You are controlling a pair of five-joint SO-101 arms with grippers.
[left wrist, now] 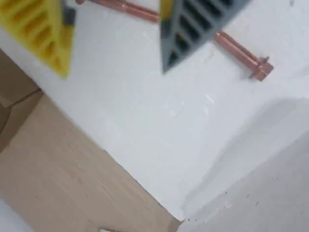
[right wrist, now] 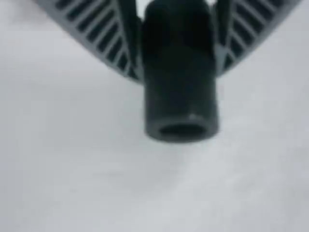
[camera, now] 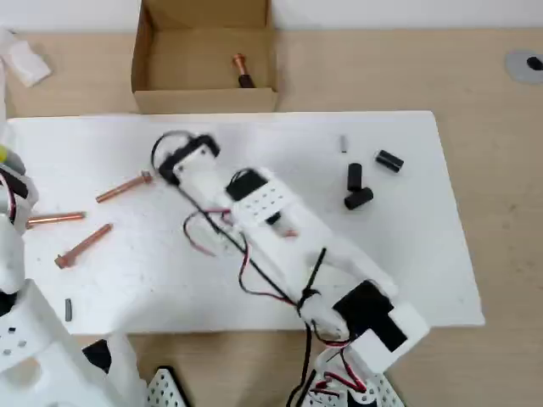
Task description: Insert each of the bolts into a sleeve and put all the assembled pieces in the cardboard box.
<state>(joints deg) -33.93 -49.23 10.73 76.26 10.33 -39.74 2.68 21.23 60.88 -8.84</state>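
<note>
My right gripper (right wrist: 178,75) is shut on a black sleeve (right wrist: 181,111), holding it just above the white mat with its open end down. From above, this gripper (camera: 176,161) hangs close to the head of a copper bolt (camera: 123,188). Two more bolts (camera: 55,219) (camera: 83,246) lie to the left. My left gripper (left wrist: 112,71) stands open, one yellow and one grey finger above two bolts (left wrist: 241,53) (left wrist: 125,7). Three loose black sleeves (camera: 389,160) (camera: 355,176) (camera: 358,198) lie at the right. The cardboard box (camera: 144,59) holds one bolt with a sleeve on it (camera: 242,69).
The white mat (camera: 407,271) covers most of the wooden table (camera: 501,186). The right arm (camera: 280,220) crosses it diagonally with loose wires. Small grey pins (camera: 344,144) (camera: 68,309) lie on the mat. A grey disc (camera: 526,64) sits at the far right.
</note>
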